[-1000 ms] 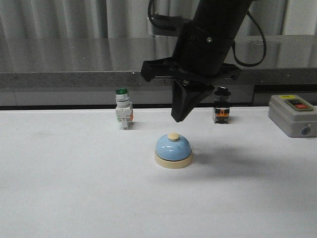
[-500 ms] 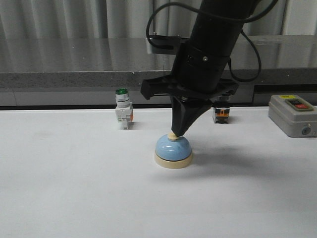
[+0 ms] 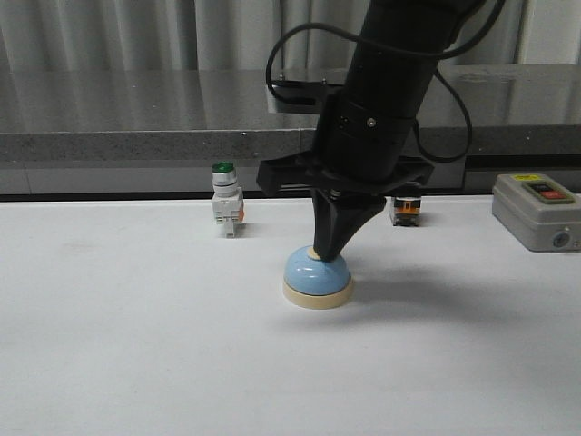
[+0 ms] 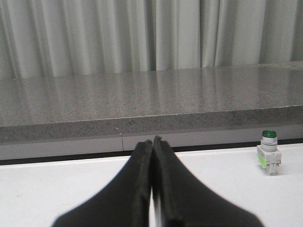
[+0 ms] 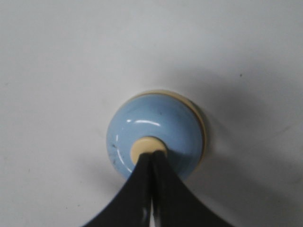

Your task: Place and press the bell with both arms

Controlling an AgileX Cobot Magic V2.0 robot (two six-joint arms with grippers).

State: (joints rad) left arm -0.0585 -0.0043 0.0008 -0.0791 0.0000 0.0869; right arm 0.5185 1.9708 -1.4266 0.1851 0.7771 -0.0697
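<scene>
The right gripper (image 3: 320,252), its fingers pinched tight together and holding nothing, is pushing its tip on the cream button on top of the bell (image 3: 317,278), and it could slide off the round dome if the push is crooked.

A lab test bench: white table (image 3: 136,363), grey curtains (image 4: 94,38), industrial push-button switches (image 3: 225,211) lined up

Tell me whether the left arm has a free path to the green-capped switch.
Probably yes. In the left wrist view the green-capped switch stands alone on the white table, nothing between it and the shut left gripper. The right gripper is busy on the bell, off to one side.
</scene>
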